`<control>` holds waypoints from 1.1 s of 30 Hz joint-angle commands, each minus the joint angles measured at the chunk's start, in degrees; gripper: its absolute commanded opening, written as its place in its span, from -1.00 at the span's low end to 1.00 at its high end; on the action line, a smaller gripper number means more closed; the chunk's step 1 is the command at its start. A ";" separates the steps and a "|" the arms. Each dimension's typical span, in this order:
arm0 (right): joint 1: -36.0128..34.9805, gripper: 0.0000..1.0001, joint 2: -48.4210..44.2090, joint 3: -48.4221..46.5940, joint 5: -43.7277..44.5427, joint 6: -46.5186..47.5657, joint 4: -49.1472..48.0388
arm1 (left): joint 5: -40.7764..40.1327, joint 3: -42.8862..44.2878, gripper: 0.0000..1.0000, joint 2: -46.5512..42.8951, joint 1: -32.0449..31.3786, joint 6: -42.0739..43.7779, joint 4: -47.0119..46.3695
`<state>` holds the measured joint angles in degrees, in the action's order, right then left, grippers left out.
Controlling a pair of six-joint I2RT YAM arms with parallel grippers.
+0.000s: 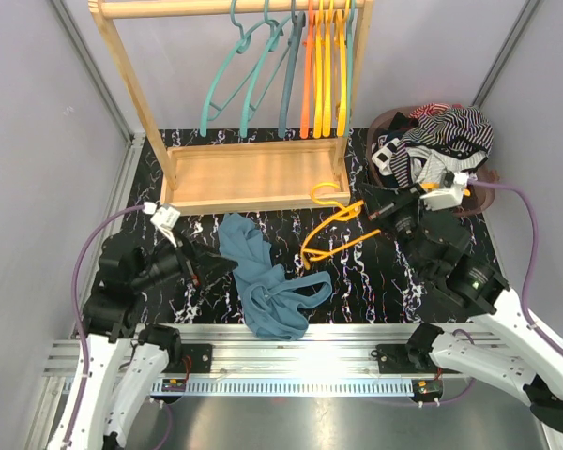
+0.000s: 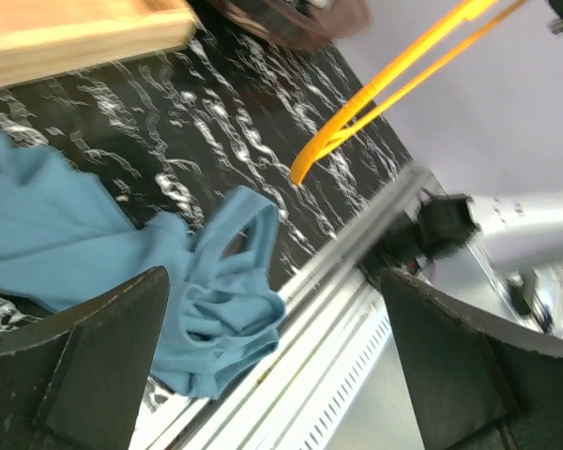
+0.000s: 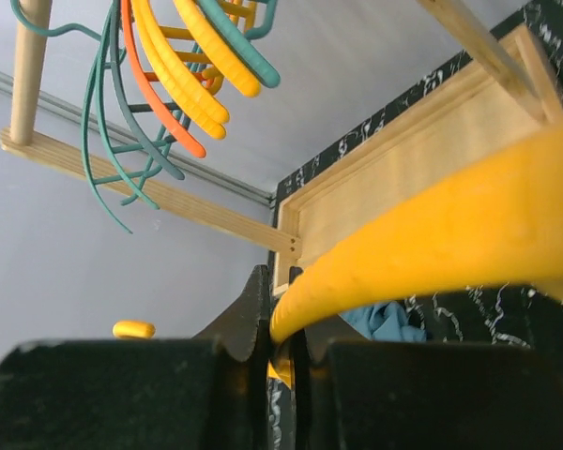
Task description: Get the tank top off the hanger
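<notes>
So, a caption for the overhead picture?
Right tool grips the bare yellow plastic hanger; the crumpled blue tank top lies on the black marbled table.

Wooden rack point(image 1: 253, 176) at the rear of the black marbled table point(image 1: 375, 281). Its rail carries teal hangers point(image 1: 253, 70) and, just beside them to the right, orange and yellow hangers point(image 1: 324, 75). Right of the rack: brown basket point(image 1: 373, 127) heaped with striped clothes point(image 1: 450, 129).
</notes>
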<state>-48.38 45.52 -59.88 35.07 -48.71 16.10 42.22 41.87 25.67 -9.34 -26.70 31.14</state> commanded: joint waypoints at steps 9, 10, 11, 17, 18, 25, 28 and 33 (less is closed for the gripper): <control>-0.22 -1.00 -7.02 15.65 -14.66 -44.06 -5.36 | 15.71 7.00 0.98 10.80 -13.58 12.10 -3.54; -0.14 -1.00 -6.67 16.80 -15.64 -45.41 -8.68 | 14.83 7.00 0.98 11.06 -16.12 12.20 -3.45; -0.14 -1.00 -6.32 18.81 -16.52 -46.55 -10.45 | 12.30 7.00 0.98 11.07 -17.45 12.46 -3.19; -0.05 -1.00 -2.72 20.85 -21.17 -52.63 -19.96 | -0.86 7.96 0.98 11.59 -25.10 15.18 0.41; -0.05 -1.00 -2.11 20.85 -21.44 -53.15 -21.01 | -2.73 8.31 0.98 11.68 -25.72 16.66 2.33; 0.13 -1.00 -1.05 20.06 -21.71 -54.56 -22.78 | -10.05 9.20 0.98 12.47 -27.74 20.46 6.13; 0.22 -1.00 -0.26 19.62 -21.80 -54.56 -23.56 | -8.73 9.02 0.82 13.35 -28.36 20.90 5.96; 0.74 -1.00 1.85 19.36 -23.64 -54.83 -25.85 | -8.38 9.99 -0.54 13.70 -28.62 22.03 6.48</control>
<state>-48.23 46.59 -37.93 13.28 -102.08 -4.64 34.85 48.99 39.38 -37.60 -6.81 38.00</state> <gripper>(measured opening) 0.089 0.456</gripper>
